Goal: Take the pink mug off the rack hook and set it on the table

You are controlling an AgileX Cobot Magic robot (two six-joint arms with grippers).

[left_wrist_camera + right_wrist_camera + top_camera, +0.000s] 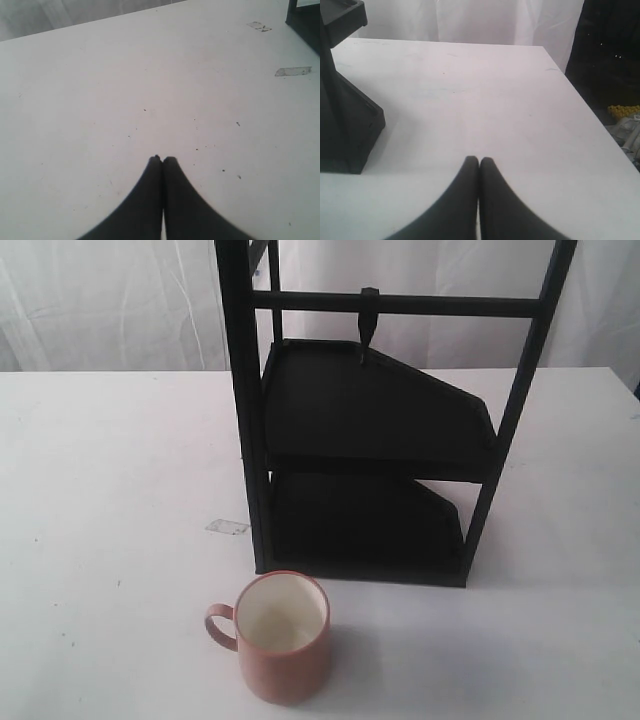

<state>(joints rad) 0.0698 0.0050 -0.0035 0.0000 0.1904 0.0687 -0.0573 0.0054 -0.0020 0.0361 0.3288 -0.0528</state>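
You look done: the pink mug (283, 638) stands on the desk (100, 490) in front of the rack (245, 390), the hook (369, 315) bare. Your left fingers (150, 192) and right fingers (467, 192) are closed, empty.

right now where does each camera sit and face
exterior: off the arms, looking down on table, mug, rack; no robot shows.
left wrist: on left arm, over shut left claw, across table and tape.
right wrist: on right arm, over shut right claw, toward rack.
shared: all show table and rack.
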